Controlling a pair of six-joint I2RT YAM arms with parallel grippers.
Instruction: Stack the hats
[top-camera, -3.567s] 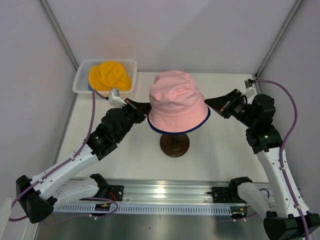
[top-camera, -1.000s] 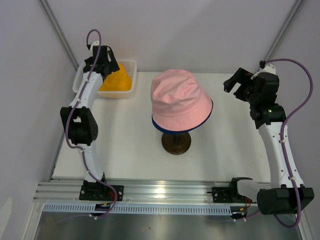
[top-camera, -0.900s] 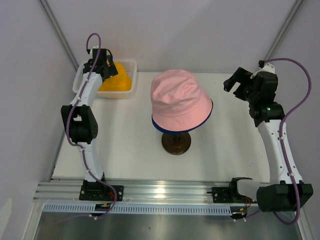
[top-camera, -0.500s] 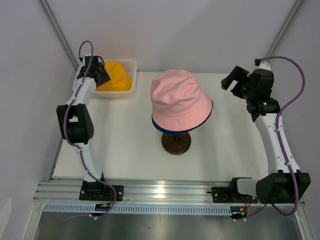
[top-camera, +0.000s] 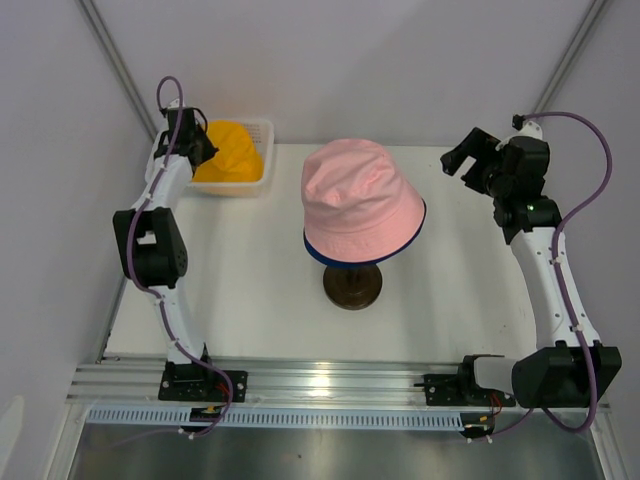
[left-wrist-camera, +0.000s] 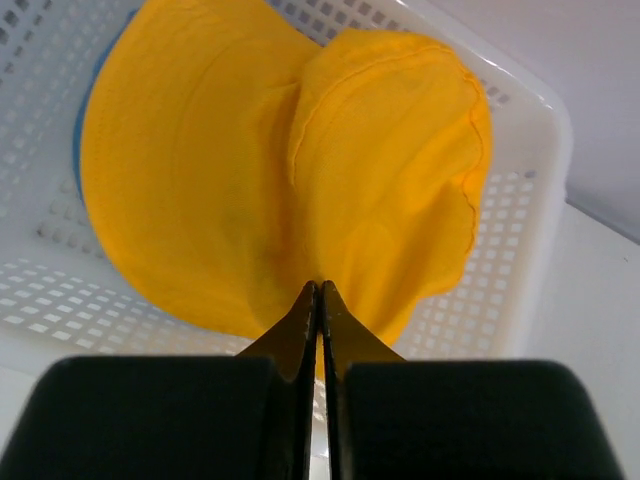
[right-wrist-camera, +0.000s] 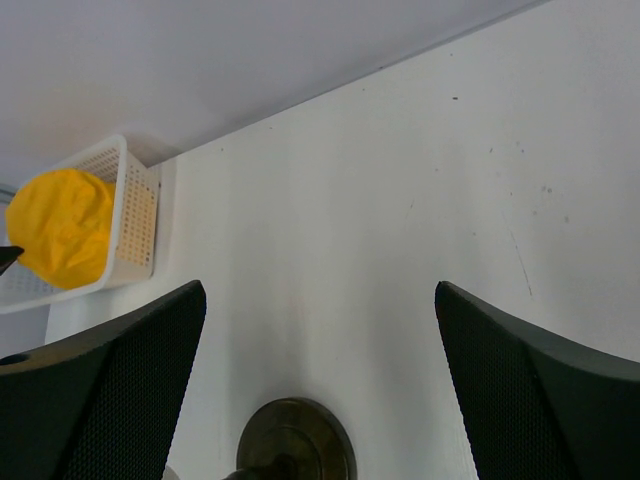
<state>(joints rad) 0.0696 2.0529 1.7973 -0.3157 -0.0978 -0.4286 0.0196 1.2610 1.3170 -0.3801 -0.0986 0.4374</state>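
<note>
A pink hat (top-camera: 355, 200) sits on top of a dark blue hat (top-camera: 318, 256), of which only the brim edge shows. Both rest on a stand at the table's middle. The yellow-orange hat (top-camera: 232, 150) (left-wrist-camera: 280, 180) (right-wrist-camera: 60, 225) lies crumpled in the white basket (top-camera: 262, 130) at the back left. A sliver of light blue hat (left-wrist-camera: 82, 110) peeks out beneath it. My left gripper (top-camera: 200, 150) (left-wrist-camera: 319, 290) is over the basket's near left side, shut on the near edge of the yellow-orange hat. My right gripper (top-camera: 462, 160) (right-wrist-camera: 320, 290) hangs open and empty at the back right, above the table.
The dark round base of the stand (top-camera: 351, 286) (right-wrist-camera: 296, 440) stands mid-table under the hats. The mesh basket wall (left-wrist-camera: 540, 200) (right-wrist-camera: 135, 215) borders the yellow-orange hat. Grey enclosure walls close in the left, back and right sides.
My left gripper has moved from the pink hat to the basket and shut on the yellow-orange hat's edge. The right arm has moved away from the pink hat and its gripper has opened.
</note>
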